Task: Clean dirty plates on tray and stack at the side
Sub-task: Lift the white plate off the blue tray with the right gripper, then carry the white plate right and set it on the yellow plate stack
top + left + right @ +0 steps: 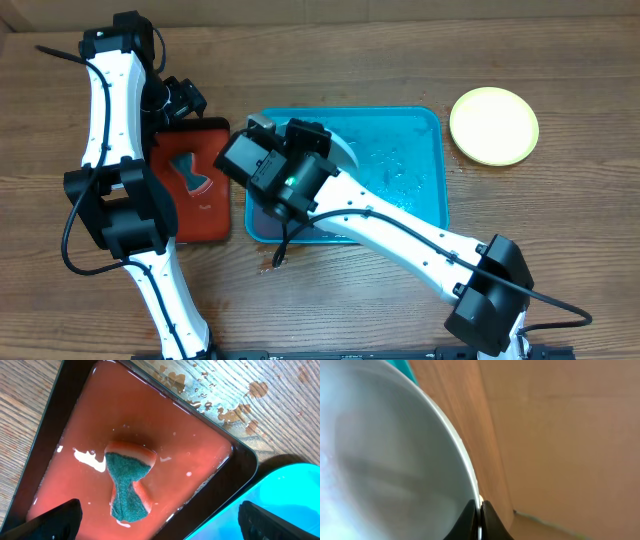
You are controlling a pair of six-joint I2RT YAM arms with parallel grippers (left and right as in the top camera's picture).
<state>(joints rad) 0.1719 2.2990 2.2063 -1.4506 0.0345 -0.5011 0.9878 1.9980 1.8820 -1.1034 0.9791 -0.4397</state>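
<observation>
My right gripper (pixel 479 505) is shut on the rim of a pale blue-white plate (pixel 385 460) and holds it tilted over the left part of the turquoise tray (pixel 441 160). In the overhead view the plate's edge (pixel 345 150) shows beside the right gripper (pixel 318 140). A lime-green rimmed plate (pixel 493 125) lies on the table to the right of the tray. My left gripper (pixel 165 525) is open and empty, just above a green-and-orange sponge (pixel 127 485). A third plate is not in view.
The sponge lies in a wet red-brown, black-rimmed tray (pixel 65 420), directly left of the turquoise tray (pixel 285 490). Water drops and stains (pixel 220 410) lie on the wooden table beyond it. The turquoise tray's floor is wet.
</observation>
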